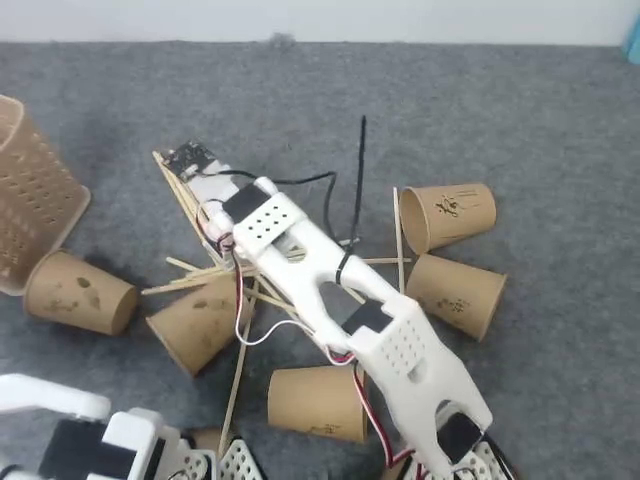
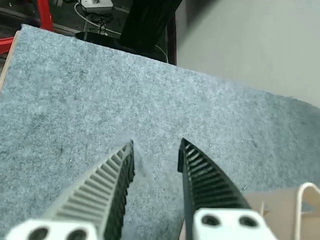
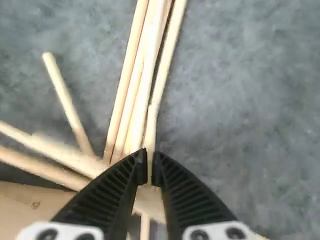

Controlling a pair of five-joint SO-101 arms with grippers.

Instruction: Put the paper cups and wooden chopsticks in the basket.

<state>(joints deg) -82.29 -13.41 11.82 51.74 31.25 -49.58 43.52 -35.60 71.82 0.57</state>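
The work surface is covered with a grey felt mat (image 1: 520,110), uniform in texture and evenly lit. In the high view, a pale strip (image 1: 320,20) borders the far edge of the mat, and a small teal object (image 1: 634,40) sits at the far right corner. In the left wrist view, a light wooden edge (image 2: 5,70) trims one side of the mat. Beyond the mat stand a red frame member (image 2: 45,14), a white power strip (image 2: 97,5) with cables, and a dark upright panel (image 2: 150,25). A plain pale surface (image 2: 250,40) adjoins the panel; floor or wall cannot be determined.
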